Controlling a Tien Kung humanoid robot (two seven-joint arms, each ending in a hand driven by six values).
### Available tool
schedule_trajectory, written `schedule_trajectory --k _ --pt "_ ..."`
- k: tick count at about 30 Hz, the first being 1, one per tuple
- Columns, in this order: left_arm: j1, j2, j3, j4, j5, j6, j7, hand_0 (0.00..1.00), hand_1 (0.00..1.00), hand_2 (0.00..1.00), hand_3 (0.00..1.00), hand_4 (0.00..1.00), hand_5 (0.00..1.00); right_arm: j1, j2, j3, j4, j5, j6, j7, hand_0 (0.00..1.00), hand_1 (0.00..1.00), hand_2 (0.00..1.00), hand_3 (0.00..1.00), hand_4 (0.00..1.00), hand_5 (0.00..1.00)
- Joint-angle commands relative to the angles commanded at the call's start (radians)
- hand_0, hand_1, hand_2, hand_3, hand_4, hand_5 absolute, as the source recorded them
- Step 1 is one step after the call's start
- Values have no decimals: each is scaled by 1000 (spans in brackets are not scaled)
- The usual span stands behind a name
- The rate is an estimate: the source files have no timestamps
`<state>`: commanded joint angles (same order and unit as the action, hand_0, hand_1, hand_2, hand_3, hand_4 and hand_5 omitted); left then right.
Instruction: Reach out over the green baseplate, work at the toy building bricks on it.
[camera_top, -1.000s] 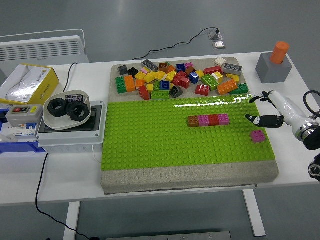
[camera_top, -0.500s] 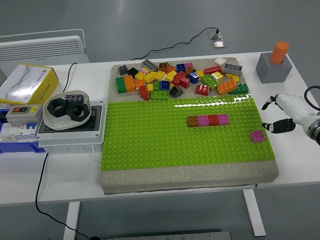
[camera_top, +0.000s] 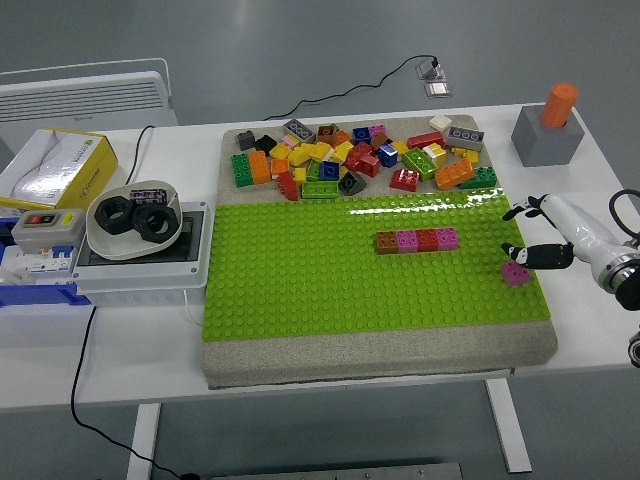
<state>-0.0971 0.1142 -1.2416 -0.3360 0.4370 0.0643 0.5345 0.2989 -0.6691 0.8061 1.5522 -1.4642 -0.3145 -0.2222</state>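
**Right hand at the baseplate's edge, beside a lone pink brick**

At the far left a yellow-and-white cardboard box (camera_top: 58, 162) lies tilted above a grey switch unit with a red button (camera_top: 40, 226). Next to it, a shallow white bowl (camera_top: 134, 222) holds chunky black hex nuts (camera_top: 130, 214) and rests on a flat grey lidded case (camera_top: 145, 268). A black cable (camera_top: 85, 375) hangs off the table's near edge.

The middle is taken by the green baseplate (camera_top: 300, 280), glossy and studded all over, lying on a coarse beige mat (camera_top: 380, 350). Along its far side a loose pile of bricks (camera_top: 365, 158) mixes red, yellow, orange, green, blue and grey plastic. On the plate a short row of four bricks (camera_top: 417, 240) stands joined: brown, pink, red, pink. A single pink brick (camera_top: 516, 273) sits near the plate's right edge.

The right hand (camera_top: 545, 235), white-shelled with black fingertips, reaches in over that edge, its fingers spread and holding nothing; the lower fingertip hovers just beside the pink brick. Beyond it a grey block with an orange cylinder (camera_top: 549, 128) stands upright.

The white table (camera_top: 120, 350) is smooth; behind it are a white radiator (camera_top: 85, 95) and a grey floor.
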Motion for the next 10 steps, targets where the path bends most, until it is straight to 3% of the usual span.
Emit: schedule_trajectory --k 4,5,9,10 --pt "-1 1 1 1 0 -1 -1 641 625 772 998 998 998 -12 12 59 -3 -63 -69 90 662 618 700 654 706 211" --pt "-1 1 1 1 0 -2 -2 642 625 772 998 998 998 -15 7 72 5 -94 -66 103 532 471 661 632 720 199" --pt "-1 2 2 1 -2 -2 -3 642 625 772 998 998 998 -30 -16 114 60 -111 3 48 532 471 661 632 720 199" --pt "-1 2 2 1 -2 -2 -4 642 625 772 998 998 998 -37 -16 121 70 -76 -9 66 532 471 661 632 720 199"
